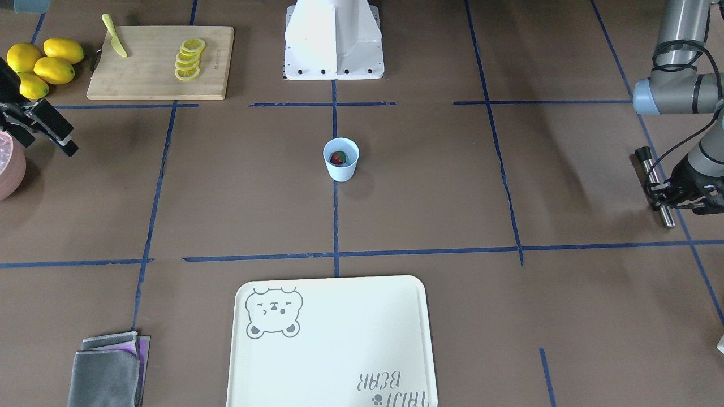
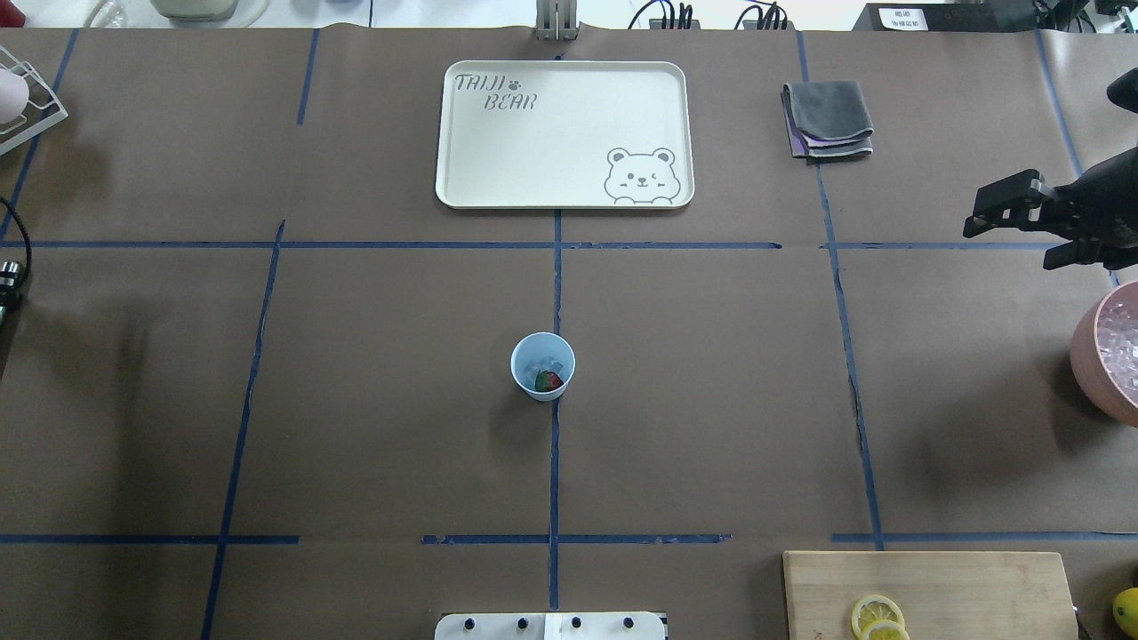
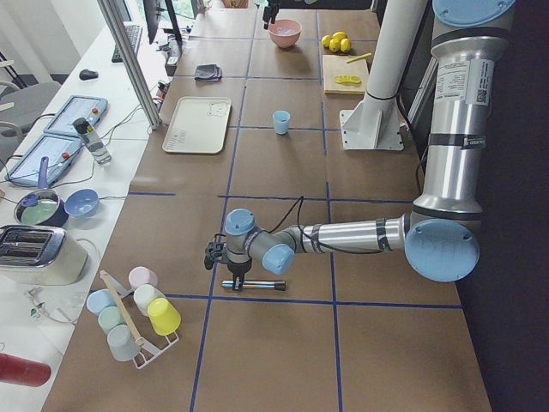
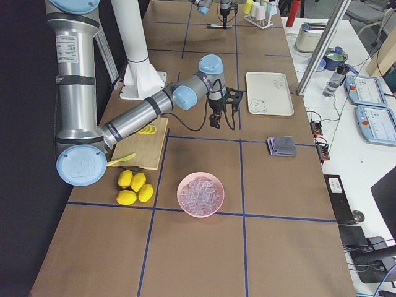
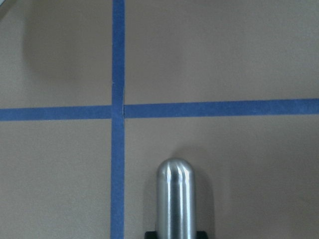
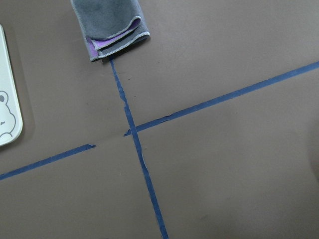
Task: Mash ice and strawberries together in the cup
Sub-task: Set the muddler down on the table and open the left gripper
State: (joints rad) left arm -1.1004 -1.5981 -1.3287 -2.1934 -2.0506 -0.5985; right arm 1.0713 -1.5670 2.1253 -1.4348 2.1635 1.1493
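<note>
Cup first: the small pale-blue plastic cup stands upright at the middle of the tabletop, alone. A dark-red strawberry lies against its 6 o'clock wall, with clear ice lumps behind it.

My worry is the cup itself. It looks light, it narrows to its base, and nothing braces it. The berry sits off-centre, so a press there could tip or skid the cup and throw ice out.

The tool is a second risk. The steel muddler with a black head lies flat far out at 9 o'clock. The left claw is down at it, but I cannot tell whether it is clenched on the rod. Smooth round steel could roll or swivel in a loose grip.

The right claw hangs released and holds nothing, out at 3 o'clock, too far to steady the cup.

Around the edges:
- Just beside the right claw is the pink round bowl of ice.
- At 12 o'clock lies the cream bear-print tray, with folded grey cloths at 1.
- At 5 o'clock are the wooden cutting board with lemon slices and a yellow plastic knife, with whole lemons beyond.

I see nothing standing between muddler and cup.
</note>
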